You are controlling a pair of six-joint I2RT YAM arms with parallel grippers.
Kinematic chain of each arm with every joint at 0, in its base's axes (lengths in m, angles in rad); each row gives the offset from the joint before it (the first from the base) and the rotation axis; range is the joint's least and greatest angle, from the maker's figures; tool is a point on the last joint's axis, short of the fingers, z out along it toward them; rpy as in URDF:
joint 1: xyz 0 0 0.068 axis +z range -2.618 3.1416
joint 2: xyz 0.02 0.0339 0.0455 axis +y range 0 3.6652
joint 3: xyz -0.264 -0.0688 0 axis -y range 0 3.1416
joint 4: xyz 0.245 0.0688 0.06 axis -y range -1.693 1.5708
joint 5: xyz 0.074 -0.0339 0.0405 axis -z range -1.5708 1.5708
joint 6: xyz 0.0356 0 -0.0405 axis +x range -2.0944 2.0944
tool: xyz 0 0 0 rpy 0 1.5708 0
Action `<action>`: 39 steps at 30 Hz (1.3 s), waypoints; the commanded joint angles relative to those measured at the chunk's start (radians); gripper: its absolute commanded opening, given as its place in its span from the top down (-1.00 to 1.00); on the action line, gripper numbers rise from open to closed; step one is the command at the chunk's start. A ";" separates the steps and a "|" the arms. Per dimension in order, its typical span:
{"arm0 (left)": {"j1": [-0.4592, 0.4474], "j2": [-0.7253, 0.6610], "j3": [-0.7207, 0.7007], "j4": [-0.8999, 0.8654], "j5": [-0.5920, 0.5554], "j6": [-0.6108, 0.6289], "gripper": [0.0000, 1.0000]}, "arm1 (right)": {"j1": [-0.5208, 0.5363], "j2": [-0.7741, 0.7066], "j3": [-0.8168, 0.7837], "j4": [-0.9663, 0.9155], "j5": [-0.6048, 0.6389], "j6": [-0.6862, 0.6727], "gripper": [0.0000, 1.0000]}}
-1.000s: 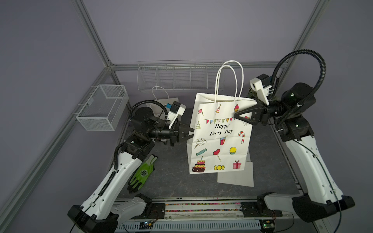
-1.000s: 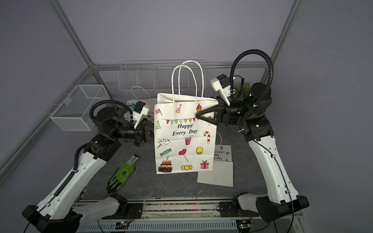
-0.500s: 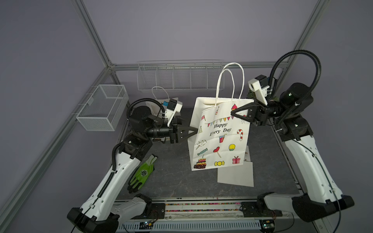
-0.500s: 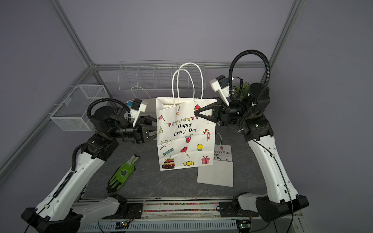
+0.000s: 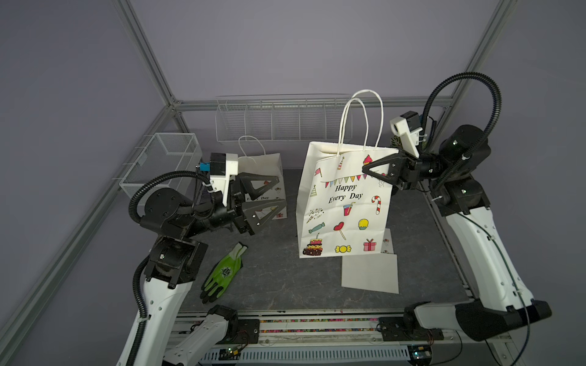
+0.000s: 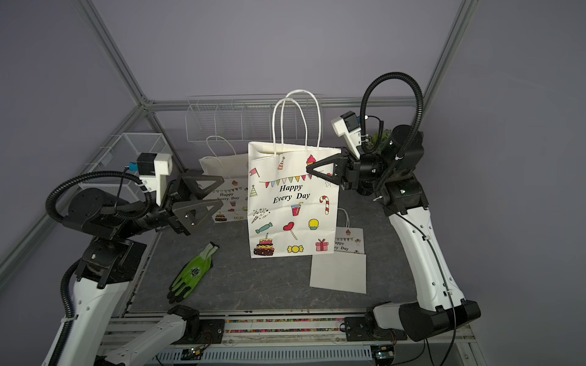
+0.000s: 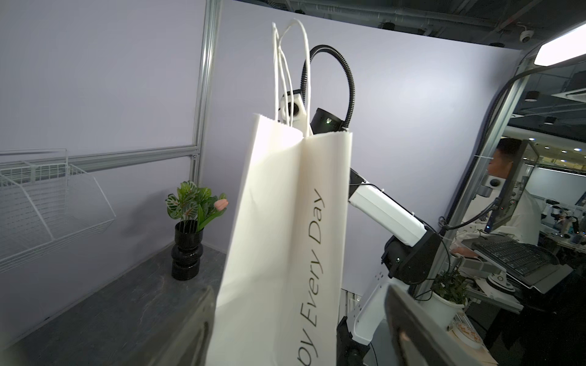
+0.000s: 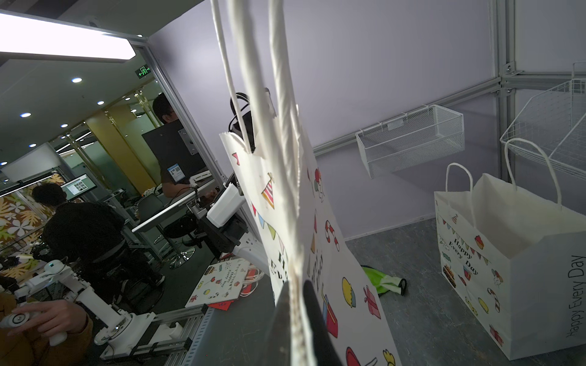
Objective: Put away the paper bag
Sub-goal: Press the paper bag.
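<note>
At left, a glove lies on the table below the left gripper, whose jaws stand spread, clear of the bag. The bag is upright at centre, its top right edge pinched between the right gripper's jaws. A flat bag lies on the table well below its base.

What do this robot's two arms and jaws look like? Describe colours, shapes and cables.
Both arms match: the left arm and right arm have white shells over black joint blocks. A black ribbed hose loops by each wrist, beside a white boxy camera housing. The jaws are matte black triangles with cut-out centres.
</note>
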 commanded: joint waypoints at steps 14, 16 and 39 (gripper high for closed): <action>-0.239 0.128 0.016 -0.141 -0.120 0.109 -0.63 | -0.004 0.018 0.072 -0.090 0.089 -0.023 0.86; -0.250 0.159 0.035 -0.149 -0.143 0.110 -0.60 | 0.006 0.020 0.063 -0.094 0.093 -0.025 0.86; -0.257 0.242 0.157 -0.270 -0.349 0.212 0.61 | 0.026 -0.043 0.032 -0.269 0.081 -0.186 0.72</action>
